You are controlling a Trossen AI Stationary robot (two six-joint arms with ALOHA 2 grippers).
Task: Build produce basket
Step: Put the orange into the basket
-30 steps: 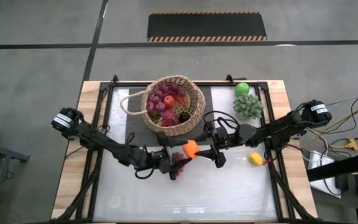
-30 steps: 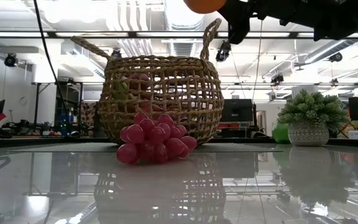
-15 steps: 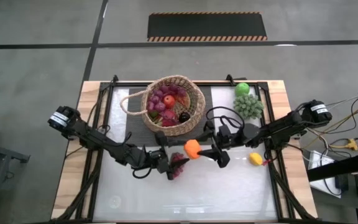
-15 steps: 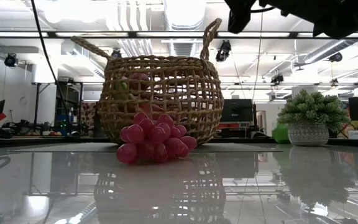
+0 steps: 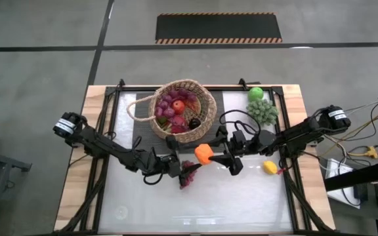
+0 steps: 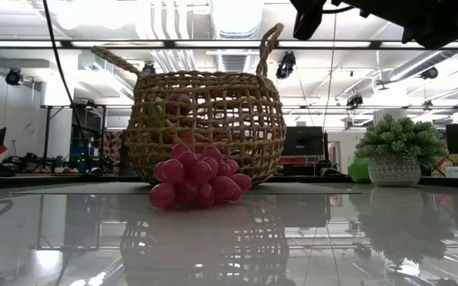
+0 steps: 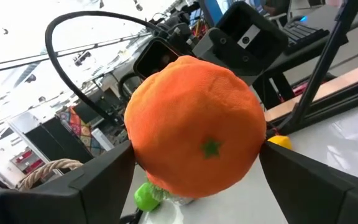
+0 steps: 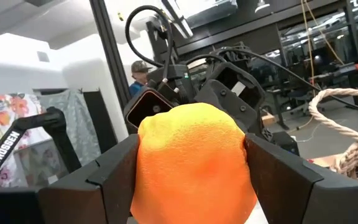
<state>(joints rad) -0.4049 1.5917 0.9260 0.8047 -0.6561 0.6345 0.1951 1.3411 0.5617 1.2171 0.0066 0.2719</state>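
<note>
A plush orange (image 5: 203,154) hangs in the air over the middle of the table, just near of the woven basket (image 5: 182,110). My left gripper (image 5: 193,160) reaches it from the table's left and my right gripper (image 5: 214,156) from the right, but only the right is shut on it. The basket holds grapes, a red apple and a dark fruit. A bunch of pink-purple grapes (image 6: 199,184) lies on the table in front of the basket, below the left gripper. A lemon (image 5: 269,167) and a green apple (image 5: 255,94) rest on the right. My left gripper has the orange between its two open fingers, which are at its opposite sides (image 7: 143,155). The fingers come in about level from the table's left. The orange is lifted clear, its green stem mark facing this wrist. My right gripper pinches the same orange by its two sides (image 8: 148,168), which look pressed flat against the fingers. The fingers come from the table's right, slanting a little upward. The orange hangs clear of the table between the two grippers.
A spiky grey-green plant in a pot (image 5: 262,111) stands at the back right beside the green apple. The basket's loop handles (image 6: 270,44) stick up. Bare glossy table lies toward the near edge.
The orange, held by my right gripper alone, has gone up a little: it showed at the top of the low view a second ago and is now above it. My right gripper has tipped its fingers slightly upward.
</note>
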